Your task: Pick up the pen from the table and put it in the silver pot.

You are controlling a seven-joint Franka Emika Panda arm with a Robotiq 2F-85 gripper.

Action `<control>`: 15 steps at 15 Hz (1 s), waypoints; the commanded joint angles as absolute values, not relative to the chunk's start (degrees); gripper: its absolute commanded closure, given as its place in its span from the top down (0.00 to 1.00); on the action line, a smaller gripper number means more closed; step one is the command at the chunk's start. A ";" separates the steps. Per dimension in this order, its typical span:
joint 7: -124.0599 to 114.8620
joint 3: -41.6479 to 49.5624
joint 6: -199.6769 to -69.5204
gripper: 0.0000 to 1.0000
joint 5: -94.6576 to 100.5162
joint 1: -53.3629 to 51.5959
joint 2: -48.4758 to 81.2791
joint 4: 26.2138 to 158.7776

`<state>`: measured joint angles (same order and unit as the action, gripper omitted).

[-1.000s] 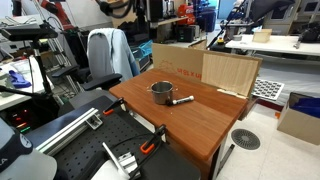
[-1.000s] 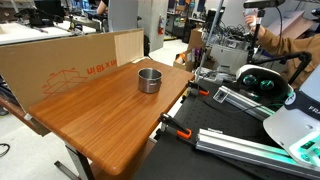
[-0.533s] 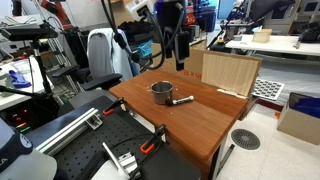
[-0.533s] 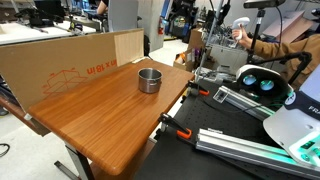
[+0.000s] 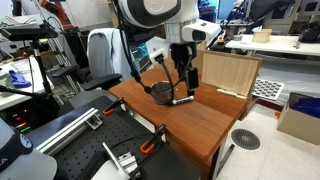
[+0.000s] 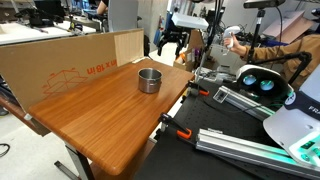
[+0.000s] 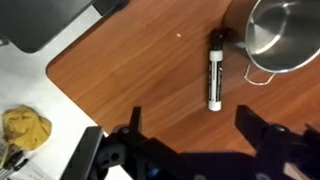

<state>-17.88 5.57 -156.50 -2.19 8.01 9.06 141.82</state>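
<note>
Pen [image 7: 214, 70] lies flat on the reddish-brown wooden bench [image 7: 140, 60], a short thick marker with a pale barrel and a dark cap. In the wrist view it runs straight up and down the frame, with its capped end at the far end, just left of the pot [image 7: 285, 35]; whether the two touch cannot be told. The pot is round, shiny grey metal with straight sides, upright, its open mouth showing a bare inside, and a small handle sticks out from its near side. The gripper [image 7: 190, 118] hangs above the bench with its fingers [image 7: 133, 125] spread wide and holding nothing; in the wrist view the near end of the pen falls between them. In an exterior view the pen [image 5: 182, 99] shows as a small pale stick just right of the pot [image 5: 161, 92], near the middle of the bench [image 5: 205, 125], and the gripper [image 5: 180, 88] points downward close above both. In an exterior view the gripper [image 6: 167, 50] hangs beyond the pot [image 6: 149, 79], above the far right part of the bench [image 6: 90, 120]; the pen cannot be made out there. A cardboard box [image 6: 60, 65] stands along the far left edge of the bench.
</note>
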 commanded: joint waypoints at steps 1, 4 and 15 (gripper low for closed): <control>-20.64 7.72 -158.78 1.00 -1.55 6.04 14.44 138.01; -20.44 7.96 -158.77 1.00 -3.55 5.74 18.00 134.97; -23.88 8.17 -159.19 1.00 -5.60 2.33 28.12 127.59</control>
<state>-23.11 7.05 -157.64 -4.02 4.01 25.74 129.35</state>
